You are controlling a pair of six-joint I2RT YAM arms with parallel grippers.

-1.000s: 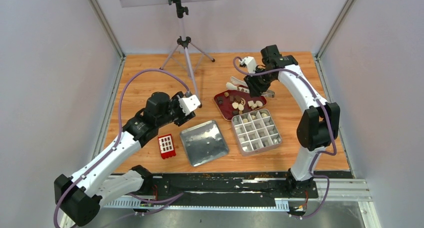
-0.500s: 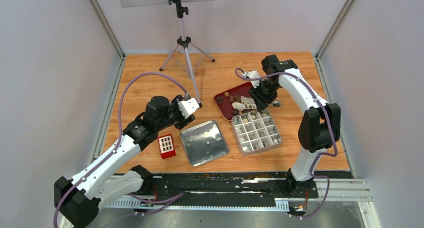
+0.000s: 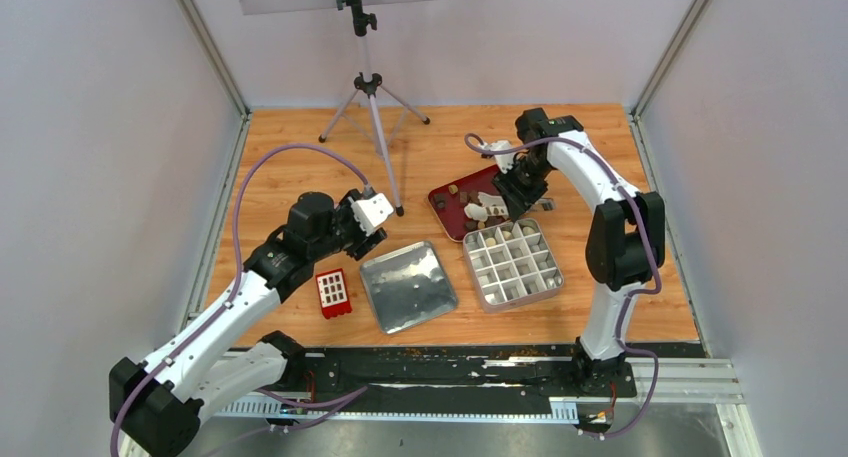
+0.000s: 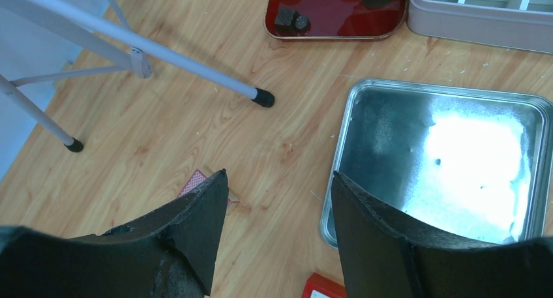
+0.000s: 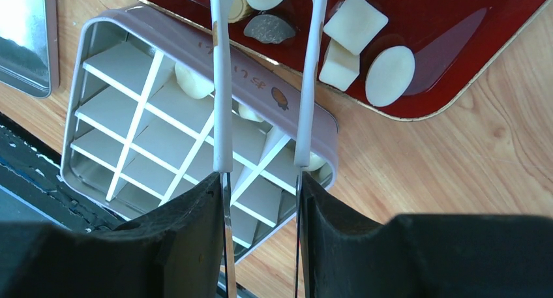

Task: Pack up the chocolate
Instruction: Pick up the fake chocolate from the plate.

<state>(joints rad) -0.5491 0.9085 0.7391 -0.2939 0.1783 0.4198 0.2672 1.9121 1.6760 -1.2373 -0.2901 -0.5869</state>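
Note:
The chocolate (image 3: 478,210), cream-white and dark brown pieces, lies on a dark red tray (image 3: 447,209). In the right wrist view, white pieces (image 5: 355,23) and a dark round piece (image 5: 269,29) lie on the tray, and a few white pieces (image 5: 194,83) sit in the grid box (image 5: 163,30). My right gripper (image 5: 259,177) is shut on white-tipped metal tongs (image 5: 222,83). The tong arms stand apart and reach over the box's far rim onto the tray; their tips are out of view. My left gripper (image 4: 279,180) is open and empty above the wood beside the tin lid (image 4: 450,161).
The grid box (image 3: 512,264) stands in front of the tray. The silver lid (image 3: 407,285) lies left of it, with a small red block with white squares (image 3: 333,292) further left. A tripod (image 3: 370,97) stands at the back, one foot (image 4: 263,98) near my left gripper.
My right gripper has swung the tongs from the back of the table down over the tray and the box's far edge. My left arm has barely moved.

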